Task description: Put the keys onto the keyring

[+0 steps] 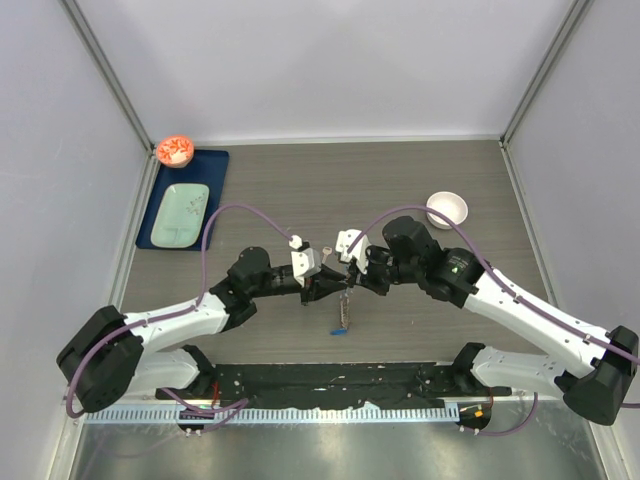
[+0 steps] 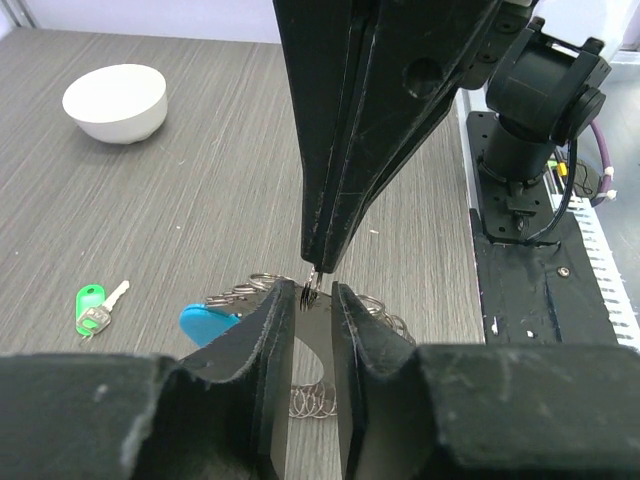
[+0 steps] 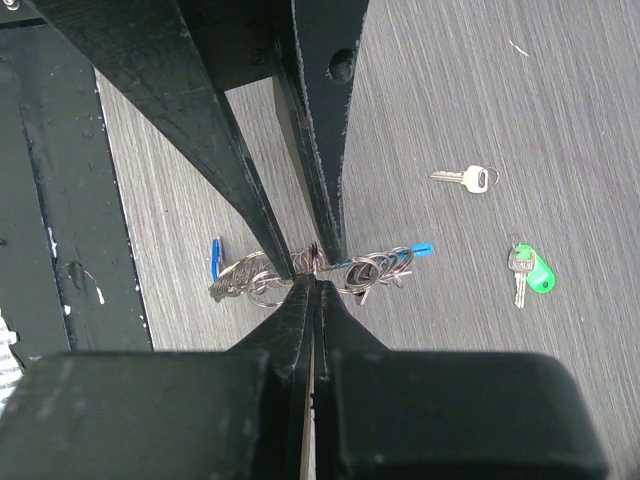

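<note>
1. The keyring (image 3: 370, 268) is showing as a loose loop of small silvery metal rings. A curved light-blue strap (image 2: 208, 322) is sitting at one end and a small flat dark-blue tag (image 3: 217, 257) at the other.
2. From above, the keyring is hanging well apart from the white bowl (image 2: 115, 100), to the bowl's left and nearer the arm bases. Its long axis is running from the two grippers toward the near edge, tag end pointing nearest.
3. The right gripper (image 3: 315, 283) is clenching on one ring near the middle of the chain, its black fingertips meeting on the metal.
4. The left gripper (image 2: 317, 295) is facing it, its scuffed black fingers standing narrowly apart around the same ring. I cannot tell whether they are pressing on it.
5. The green-headed key (image 3: 530, 273) is lying flat on the grey wood-grain table (image 2: 200, 200), well apart from the bowl on its near side in the left wrist view. Its short silver blade is pointing away from the glossy oval head.
6. The plain silver key (image 3: 462, 178) is lying flat with its round holed head and blade in line. Its place is well to the bowl's left, seen from above.
7. The bowl is sitting upright, round, smooth and matte white.
</note>
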